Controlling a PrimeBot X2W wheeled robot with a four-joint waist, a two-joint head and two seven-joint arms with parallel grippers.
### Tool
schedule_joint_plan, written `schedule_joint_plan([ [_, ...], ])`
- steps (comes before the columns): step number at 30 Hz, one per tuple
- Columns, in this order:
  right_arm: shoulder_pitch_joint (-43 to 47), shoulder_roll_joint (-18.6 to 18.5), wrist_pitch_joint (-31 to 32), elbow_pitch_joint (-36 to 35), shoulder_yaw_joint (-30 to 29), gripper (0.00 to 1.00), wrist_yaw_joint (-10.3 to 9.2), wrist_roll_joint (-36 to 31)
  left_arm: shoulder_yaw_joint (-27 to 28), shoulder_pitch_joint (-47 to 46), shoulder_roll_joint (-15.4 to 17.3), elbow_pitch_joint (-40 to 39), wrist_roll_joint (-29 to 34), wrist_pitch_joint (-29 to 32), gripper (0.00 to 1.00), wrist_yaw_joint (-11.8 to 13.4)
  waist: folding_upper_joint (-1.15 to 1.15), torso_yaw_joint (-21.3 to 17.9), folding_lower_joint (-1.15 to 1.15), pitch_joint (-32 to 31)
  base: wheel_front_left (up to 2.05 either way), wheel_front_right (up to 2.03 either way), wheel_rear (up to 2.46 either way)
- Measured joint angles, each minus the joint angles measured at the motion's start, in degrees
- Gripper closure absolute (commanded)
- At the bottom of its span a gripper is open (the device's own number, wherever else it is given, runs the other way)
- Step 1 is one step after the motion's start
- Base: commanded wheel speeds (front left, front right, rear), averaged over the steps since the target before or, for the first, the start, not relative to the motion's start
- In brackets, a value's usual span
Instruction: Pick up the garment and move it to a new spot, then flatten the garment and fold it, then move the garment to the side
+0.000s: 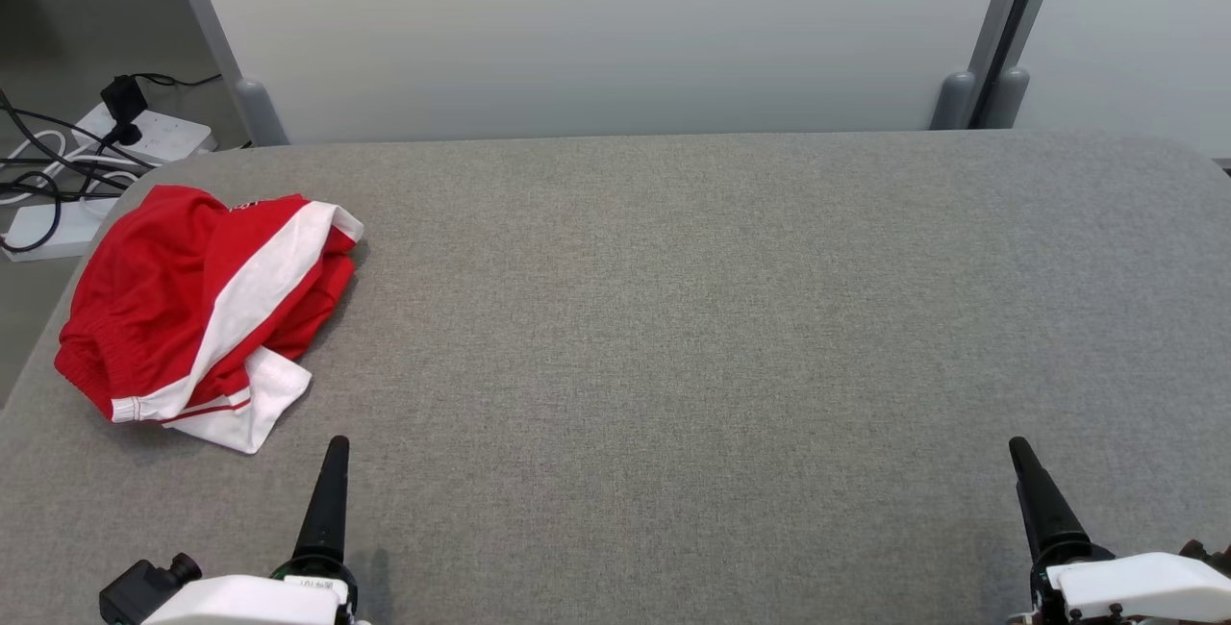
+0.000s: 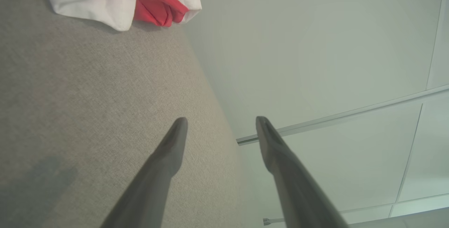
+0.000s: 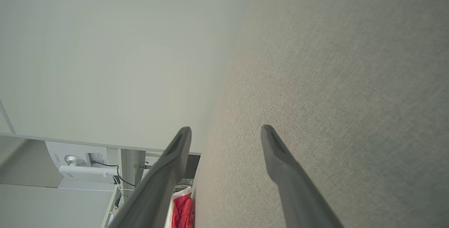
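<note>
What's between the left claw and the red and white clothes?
Nothing. The grey table between the left gripper and the garment is bare, as the head view shows.

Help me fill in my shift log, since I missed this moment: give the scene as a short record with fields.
garment: red and white, bunched up, not spread flat
garment place: far left part of the table, near its edge
left claw: open, empty, short of the garment, not touching it
right claw: open, empty, over bare table
off the table: power strips with cables on the floor at the left
</note>
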Motion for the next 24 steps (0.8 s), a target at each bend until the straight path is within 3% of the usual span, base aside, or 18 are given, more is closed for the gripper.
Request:
schedule_joint_plan([
  [24, -1.2, -1.7, -3.9, -4.6, 4.4, 0.0, 0.0, -17.0, -3.4, -1.2, 0.1, -4.3, 19.8, -3.8, 0.0, 3.5, 0.0, -0.3, 0.0, -0.4, 0.0, 0.0, 0.0],
])
